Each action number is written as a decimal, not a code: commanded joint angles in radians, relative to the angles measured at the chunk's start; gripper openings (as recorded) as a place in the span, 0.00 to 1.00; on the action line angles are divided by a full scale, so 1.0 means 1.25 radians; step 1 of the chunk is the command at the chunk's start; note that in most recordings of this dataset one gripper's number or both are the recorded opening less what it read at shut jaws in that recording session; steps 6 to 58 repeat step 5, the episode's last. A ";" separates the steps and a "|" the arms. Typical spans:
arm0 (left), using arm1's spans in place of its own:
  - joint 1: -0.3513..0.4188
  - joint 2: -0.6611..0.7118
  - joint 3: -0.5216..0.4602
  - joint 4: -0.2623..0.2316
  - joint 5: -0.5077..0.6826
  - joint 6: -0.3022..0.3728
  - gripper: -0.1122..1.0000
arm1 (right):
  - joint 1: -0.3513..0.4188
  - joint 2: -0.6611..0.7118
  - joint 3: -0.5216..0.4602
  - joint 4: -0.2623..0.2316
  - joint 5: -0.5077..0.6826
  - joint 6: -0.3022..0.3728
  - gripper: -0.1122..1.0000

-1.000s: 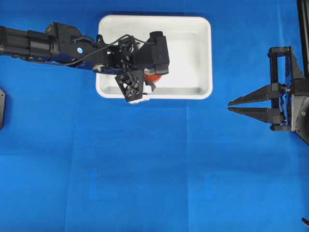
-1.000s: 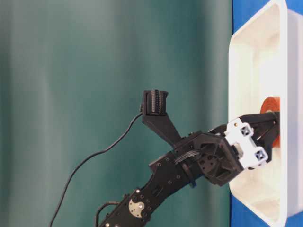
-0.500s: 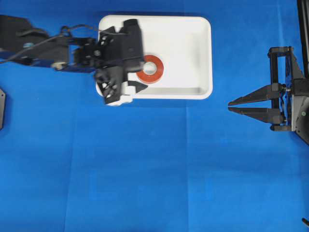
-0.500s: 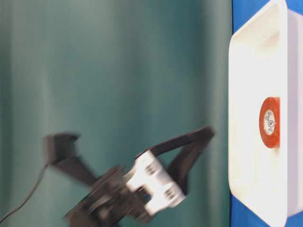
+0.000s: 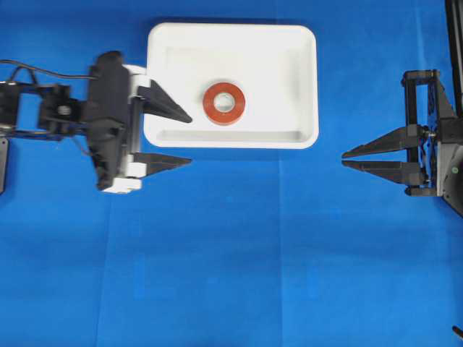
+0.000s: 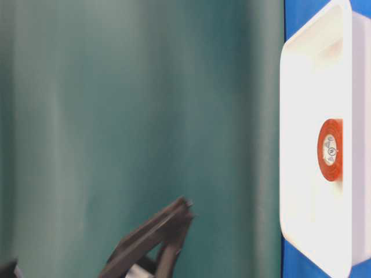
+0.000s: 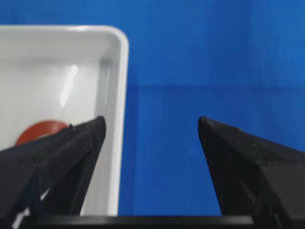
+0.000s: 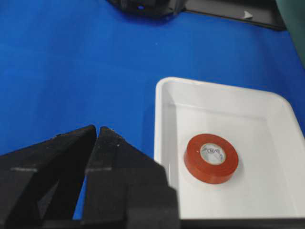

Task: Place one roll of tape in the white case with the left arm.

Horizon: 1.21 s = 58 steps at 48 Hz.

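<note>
The orange-red roll of tape (image 5: 223, 103) lies flat inside the white case (image 5: 304, 79), near its middle. It also shows in the table-level view (image 6: 330, 150), the right wrist view (image 8: 211, 158), and partly behind a finger in the left wrist view (image 7: 43, 130). My left gripper (image 5: 189, 139) is open and empty, at the case's left front corner, one finger over the rim, the other over the blue cloth. My right gripper (image 5: 345, 158) is shut and empty, right of the case. The case also shows in the wrist views (image 7: 114, 95) (image 8: 164, 124).
A blue cloth (image 5: 253, 253) covers the table. A teal curtain (image 6: 145, 116) fills the table-level view, with the left gripper's dark fingers (image 6: 156, 237) low in it. A black arm base (image 8: 152, 7) stands at the far edge in the right wrist view.
My left gripper let go of the tape roll, which now lies in the case, and drew back to the left. The right arm has not moved.
</note>
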 commanded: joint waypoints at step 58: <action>-0.018 -0.090 0.056 0.000 -0.088 -0.020 0.77 | 0.000 0.000 -0.011 0.001 -0.009 0.001 0.00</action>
